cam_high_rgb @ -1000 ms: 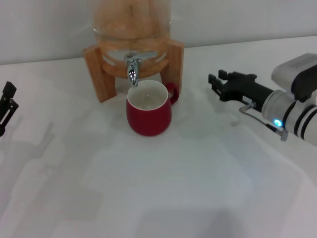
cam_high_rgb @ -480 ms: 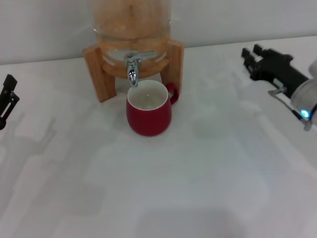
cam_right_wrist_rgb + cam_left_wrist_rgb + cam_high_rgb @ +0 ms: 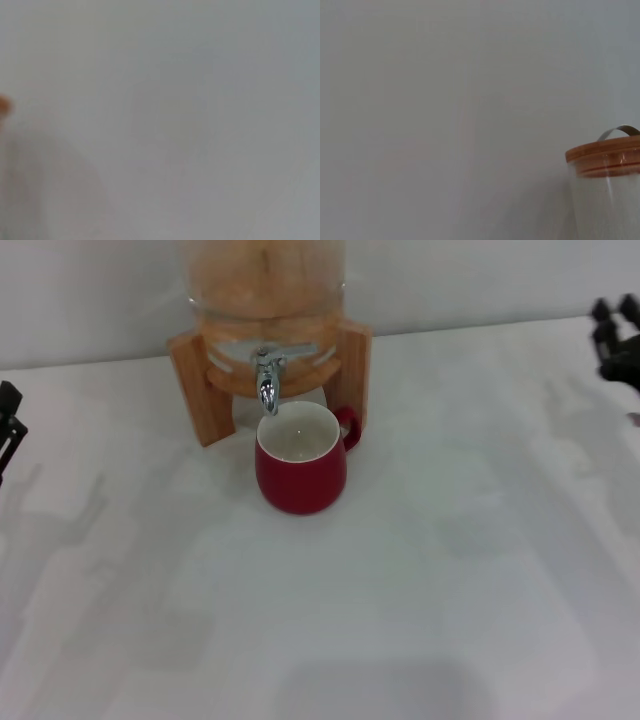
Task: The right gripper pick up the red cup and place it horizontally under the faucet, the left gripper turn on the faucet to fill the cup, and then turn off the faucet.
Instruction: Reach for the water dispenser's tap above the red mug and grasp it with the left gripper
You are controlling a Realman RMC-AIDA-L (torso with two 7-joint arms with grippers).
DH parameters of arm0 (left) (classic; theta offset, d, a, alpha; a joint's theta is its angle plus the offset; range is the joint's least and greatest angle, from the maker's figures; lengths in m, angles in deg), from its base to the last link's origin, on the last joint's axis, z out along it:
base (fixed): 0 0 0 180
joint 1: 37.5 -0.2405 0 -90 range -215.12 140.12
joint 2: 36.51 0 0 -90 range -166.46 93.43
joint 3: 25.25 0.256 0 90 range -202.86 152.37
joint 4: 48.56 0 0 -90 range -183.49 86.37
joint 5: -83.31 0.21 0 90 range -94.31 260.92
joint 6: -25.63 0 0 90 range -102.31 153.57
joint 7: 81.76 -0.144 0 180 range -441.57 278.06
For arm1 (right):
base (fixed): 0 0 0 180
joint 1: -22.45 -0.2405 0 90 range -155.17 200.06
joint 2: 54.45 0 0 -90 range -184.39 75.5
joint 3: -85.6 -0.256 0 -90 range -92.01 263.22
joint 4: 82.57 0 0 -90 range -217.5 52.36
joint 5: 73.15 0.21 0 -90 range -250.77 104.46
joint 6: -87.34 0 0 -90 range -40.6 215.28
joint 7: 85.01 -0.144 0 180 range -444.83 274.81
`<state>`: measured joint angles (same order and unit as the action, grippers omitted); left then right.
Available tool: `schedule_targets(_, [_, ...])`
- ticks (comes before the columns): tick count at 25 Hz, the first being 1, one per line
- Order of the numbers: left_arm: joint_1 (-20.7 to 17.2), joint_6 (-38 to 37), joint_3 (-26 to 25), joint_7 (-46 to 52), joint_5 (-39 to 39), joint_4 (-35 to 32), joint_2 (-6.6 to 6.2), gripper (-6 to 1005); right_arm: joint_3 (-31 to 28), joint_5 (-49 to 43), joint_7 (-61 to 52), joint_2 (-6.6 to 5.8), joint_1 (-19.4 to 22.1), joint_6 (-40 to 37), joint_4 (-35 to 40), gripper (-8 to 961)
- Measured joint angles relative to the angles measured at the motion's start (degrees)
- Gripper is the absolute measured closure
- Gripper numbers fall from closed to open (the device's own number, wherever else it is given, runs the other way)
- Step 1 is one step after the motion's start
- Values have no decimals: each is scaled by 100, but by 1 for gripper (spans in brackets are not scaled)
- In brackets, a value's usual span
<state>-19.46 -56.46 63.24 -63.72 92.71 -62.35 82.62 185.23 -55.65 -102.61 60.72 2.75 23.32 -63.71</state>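
Note:
The red cup [image 3: 300,472] stands upright on the white table, its mouth right under the spout of the chrome faucet [image 3: 266,379]. Its handle points back and right. The faucet sits on a clear dispenser [image 3: 266,300] in a wooden stand [image 3: 190,390]. I see no stream from the spout. My right gripper [image 3: 618,338] is at the far right edge, well away from the cup, open and empty. My left gripper [image 3: 8,425] shows only as a black sliver at the left edge, far from the faucet. The left wrist view shows the dispenser's wooden lid [image 3: 603,152].
The white table [image 3: 400,620] spreads in front of and to both sides of the cup. A pale wall [image 3: 480,280] stands close behind the dispenser. The right wrist view shows only a blurred pale surface.
My right gripper has pulled back to the right and away from the cup, now almost out of the head view. My left gripper has slid a little further off the left edge. The cup has not moved.

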Motion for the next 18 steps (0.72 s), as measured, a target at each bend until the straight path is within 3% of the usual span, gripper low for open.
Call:
schedule_targets(5, [87, -3, -8, -5, 0, 1, -1, 179, -4, 625, 302, 8, -12, -464, -359, 663])
schedule_targets(12, [146, -6, 0, 37, 23, 9, -29, 180, 29, 741, 378, 22, 31, -968, -556, 663])
schedule_targets(18, [145, 115, 35, 375, 392, -141, -149, 180, 310, 739, 315, 29, 7, -912, -585, 662])
